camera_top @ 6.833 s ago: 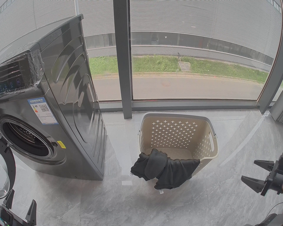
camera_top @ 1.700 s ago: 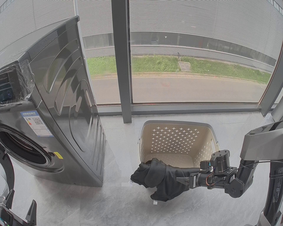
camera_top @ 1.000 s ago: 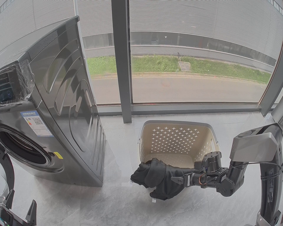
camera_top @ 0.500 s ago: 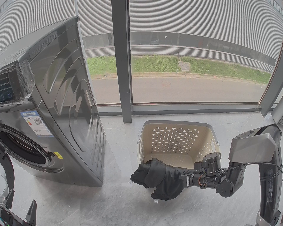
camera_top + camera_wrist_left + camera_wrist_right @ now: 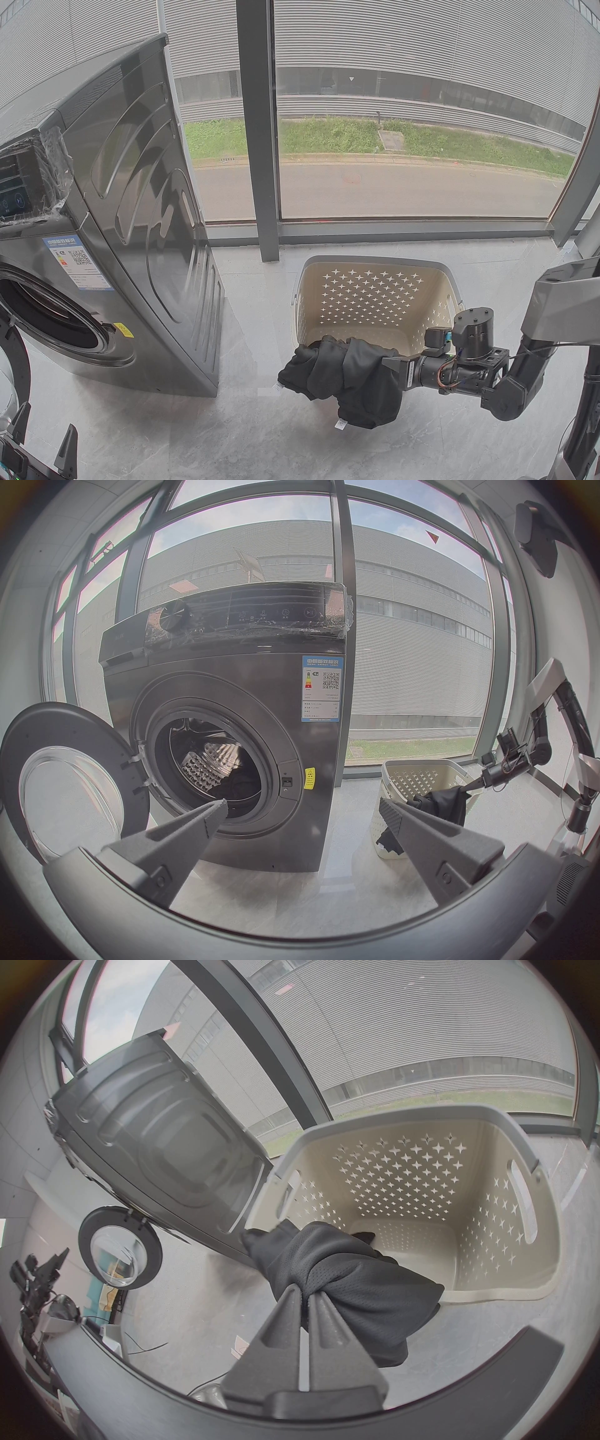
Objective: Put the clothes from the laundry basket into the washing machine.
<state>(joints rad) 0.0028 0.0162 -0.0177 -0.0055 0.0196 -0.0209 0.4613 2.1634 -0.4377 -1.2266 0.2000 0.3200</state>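
One dark garment (image 5: 350, 378) drapes over the near rim of the one laundry basket (image 5: 375, 259) — the right pincer (image 5: 390, 364) is clenched on its right fold. One washing machine (image 5: 125, 187) stands at the left with its door (image 5: 69, 780) open — the left pincer (image 5: 302, 804) hangs released in front of it.

Dark garment (image 5: 350, 381) draped over near rim of beige laundry basket (image 5: 375, 294), grey washing machine (image 5: 144, 206) open alongside

The washing machine (image 5: 150, 206) had glossy grey metal sides. The basket (image 5: 375, 294) was matt beige plastic. The clothes (image 5: 350, 375) were soft, dark cloth.
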